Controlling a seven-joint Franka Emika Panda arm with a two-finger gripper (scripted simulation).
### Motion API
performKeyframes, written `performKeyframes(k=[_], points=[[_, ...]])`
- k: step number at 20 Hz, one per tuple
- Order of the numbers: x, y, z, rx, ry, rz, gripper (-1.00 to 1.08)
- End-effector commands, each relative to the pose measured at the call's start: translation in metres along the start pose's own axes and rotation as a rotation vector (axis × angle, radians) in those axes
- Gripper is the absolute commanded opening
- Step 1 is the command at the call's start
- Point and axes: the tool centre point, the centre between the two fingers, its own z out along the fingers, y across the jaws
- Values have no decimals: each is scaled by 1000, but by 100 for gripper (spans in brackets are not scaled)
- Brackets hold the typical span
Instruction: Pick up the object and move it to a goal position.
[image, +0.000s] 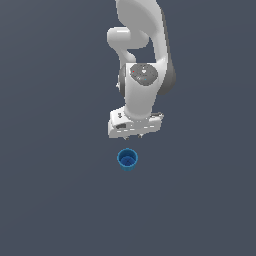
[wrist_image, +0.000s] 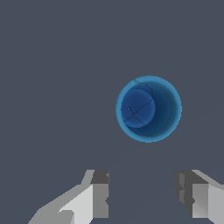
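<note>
The small bright blue round cup stands upright on the dark grey floor, its hollow inside facing up. It also shows in the wrist view, seen from above. My gripper hangs above the floor, just behind the cup in the exterior view, and does not touch it. In the wrist view the gripper is open and empty, with two fingers apart and the cup beyond their tips.
The white arm rises behind the gripper toward the top of the exterior view. The floor is a plain dark grey surface with nothing else on it in view.
</note>
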Motion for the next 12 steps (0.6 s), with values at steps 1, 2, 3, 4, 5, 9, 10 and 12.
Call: performKeyframes(k=[1,2,3,4,5,9,10,12], points=[[2,-1,5,-23,-12,-71,28],[2,-1,8,-34,-18,-104,28],[3,-1,10,-46,-25,-140,28],[4,-1,13,-58,-32,-178,28],[5,-2,16,-71,-40,-218,28],[9,-2,29,-126,-78,-394,28],[10,-3,32,-139,-88,-437,28],[12,-3,37,-162,-107,-514,28]])
